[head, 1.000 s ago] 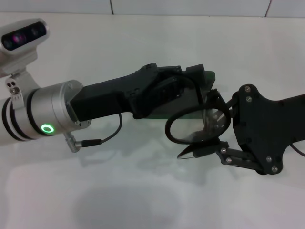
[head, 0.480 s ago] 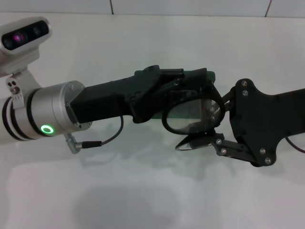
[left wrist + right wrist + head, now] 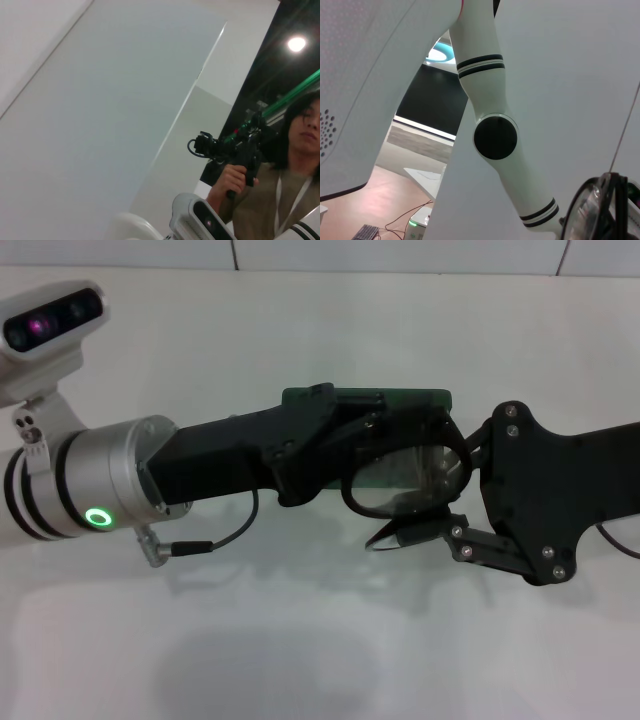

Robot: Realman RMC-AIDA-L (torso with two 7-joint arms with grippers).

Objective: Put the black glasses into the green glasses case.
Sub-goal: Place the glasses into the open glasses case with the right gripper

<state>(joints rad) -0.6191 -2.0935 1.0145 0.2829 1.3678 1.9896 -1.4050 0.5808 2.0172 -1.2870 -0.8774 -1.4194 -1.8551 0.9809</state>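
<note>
The thin black-framed glasses with clear oval lenses (image 3: 405, 472) are held by the right gripper (image 3: 425, 525), its fingers closed on the frame's lower edge, directly over the dark green hard hinged case (image 3: 400, 400) lying on the white surface (image 3: 300, 640). The left gripper (image 3: 400, 430) rests over the case; whether its fingers are open or closed cannot be told. Risk is judged as follows: the frame may snag on the left gripper (they appear crowded together), or slip from its thin pinch and miss the case.

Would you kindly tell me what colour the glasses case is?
Dark green; the green glasses case shows best in the head view, mostly hidden behind the left end effector.
</note>
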